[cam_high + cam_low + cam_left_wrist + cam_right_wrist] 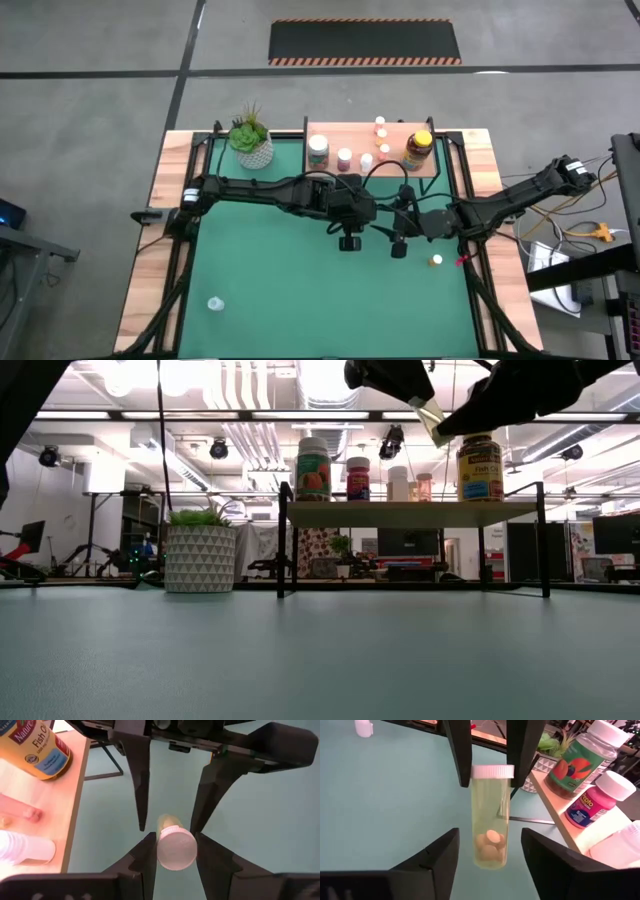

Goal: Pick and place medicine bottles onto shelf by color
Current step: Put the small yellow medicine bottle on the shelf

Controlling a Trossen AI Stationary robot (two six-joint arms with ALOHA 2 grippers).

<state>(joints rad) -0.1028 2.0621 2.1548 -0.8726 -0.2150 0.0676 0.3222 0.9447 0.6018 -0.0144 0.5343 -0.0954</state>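
Gripping vial [491, 815] cap: left gripper [172, 849]; right gripper [489, 852] open around base.

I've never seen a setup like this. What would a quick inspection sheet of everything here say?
Surface: green table mat with a wood border.
Job's things: shelf holds an amber jar, a green-labelled bottle, a pink bottle and smaller ones. A clear vial is in mid-air. Two small bottles lie loose on the mat.
Clutter: potted plant beside the shelf.
Grippers: left pincer clamps the vial's cap. The right pincer is open around the vial's body, not touching it.
Cables: yellow cable on the floor to the right.
Surroundings: grey floor, striped black floor mat; no people seen.
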